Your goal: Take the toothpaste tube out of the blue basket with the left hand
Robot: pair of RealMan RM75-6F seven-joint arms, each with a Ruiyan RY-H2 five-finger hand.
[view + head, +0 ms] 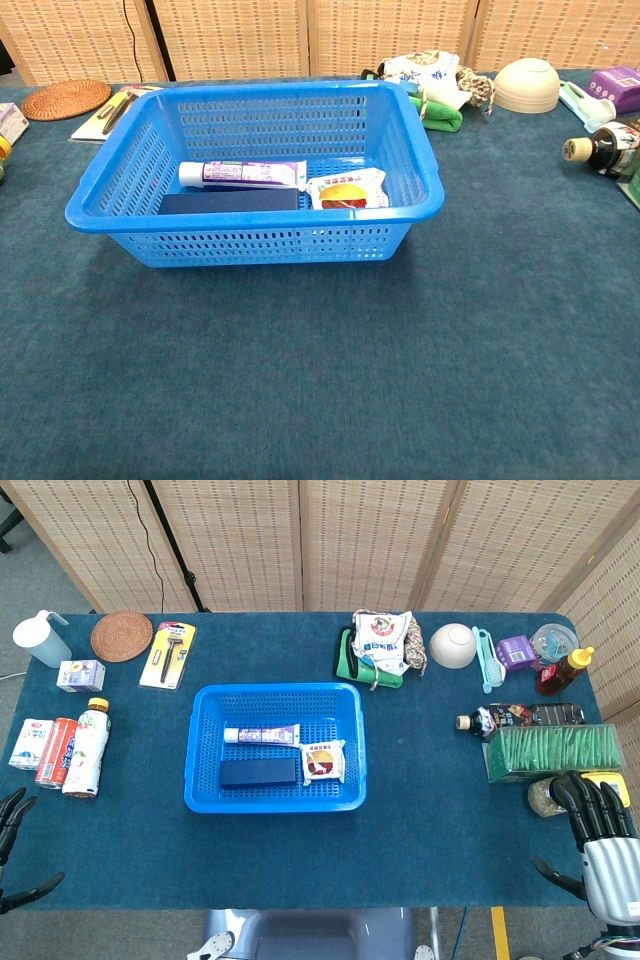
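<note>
The toothpaste tube (262, 735) (243, 174) lies flat in the blue basket (205, 785) (110, 205), white cap to the left, behind a dark blue box (259, 772) (228, 202) and beside a snack packet (324, 760) (346, 189). My left hand (14, 825) shows only as black fingers at the lower left edge of the head view, spread and empty, well left of the basket. At the lower right corner my right hand (600, 825) hangs with fingers apart, holding nothing. Neither hand shows in the chest view.
Left of the basket stand a drink bottle (85, 748), a can (55, 752) and small cartons. A razor pack (167, 653) and woven coaster (121, 635) lie behind. On the right are a green box (550, 752), sauce bottle (515, 717), bowl (453, 645) and cloth bag (385, 645).
</note>
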